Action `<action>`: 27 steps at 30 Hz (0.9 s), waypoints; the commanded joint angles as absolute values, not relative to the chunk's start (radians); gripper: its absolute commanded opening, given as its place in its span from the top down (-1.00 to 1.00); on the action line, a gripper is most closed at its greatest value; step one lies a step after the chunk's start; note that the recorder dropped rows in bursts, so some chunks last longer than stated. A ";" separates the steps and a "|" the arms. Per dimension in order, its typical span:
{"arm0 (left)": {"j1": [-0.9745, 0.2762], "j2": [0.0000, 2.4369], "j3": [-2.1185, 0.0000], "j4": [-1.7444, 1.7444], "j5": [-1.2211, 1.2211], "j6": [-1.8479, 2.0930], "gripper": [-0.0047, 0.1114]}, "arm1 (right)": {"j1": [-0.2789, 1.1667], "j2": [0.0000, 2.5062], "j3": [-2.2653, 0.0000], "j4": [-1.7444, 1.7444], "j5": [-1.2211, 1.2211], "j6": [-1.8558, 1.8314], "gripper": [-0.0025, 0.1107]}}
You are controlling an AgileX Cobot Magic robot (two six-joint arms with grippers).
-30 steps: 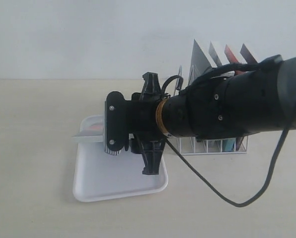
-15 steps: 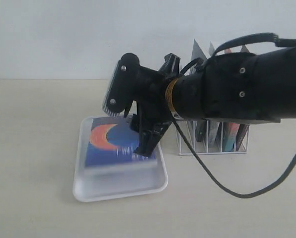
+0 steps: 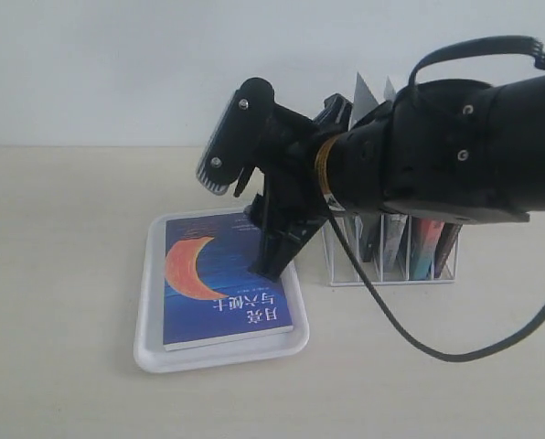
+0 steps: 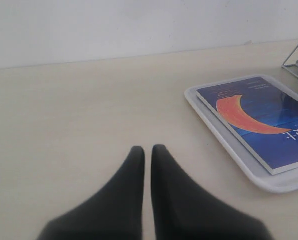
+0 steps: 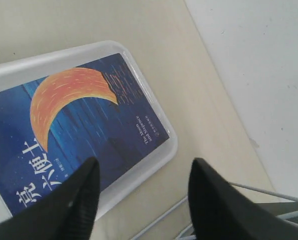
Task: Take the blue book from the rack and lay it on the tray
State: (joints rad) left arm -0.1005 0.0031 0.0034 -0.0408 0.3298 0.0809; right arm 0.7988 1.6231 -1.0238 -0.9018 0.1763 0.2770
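Tabletop (image 3: 62,274): beige.
Rack (image 3: 391,282): white wire, books upright, just beside tray.
Tray (image 3: 149,302): white, low rim.
Blue book (image 3: 222,283): flat in tray, cover up; deep blue, orange crescent, white characters.
Right fingers (image 5: 79,200): apart, empty, above book.
Left fingers (image 4: 129,190): together.

A pale beige tabletop (image 3: 62,302) fills the lower part of the exterior view, smooth and matte. Behind it rises a plain white wall (image 3: 99,64), which meets the table's far edge in a straight line. On the right side of the table, several thin books stand side by side, largely hidden. A pale grey book (image 3: 364,91) shows only its pointed top corner. Lower down, a teal and red book (image 3: 425,249) stands beside a dark book (image 3: 447,240) that leans slightly. The right wrist view shows a small dark speck (image 5: 252,142) on the wall.
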 commanded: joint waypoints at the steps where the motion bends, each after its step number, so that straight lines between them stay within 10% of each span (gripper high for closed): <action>1: -0.101 0.000 0.000 -0.040 0.314 0.074 0.84 | 0.800 1.613 -1.029 -0.871 0.193 0.286 0.79; 27: -0.101 0.000 0.000 -0.040 0.314 0.074 0.84 | 0.798 1.317 -1.029 -0.875 0.290 0.341 0.93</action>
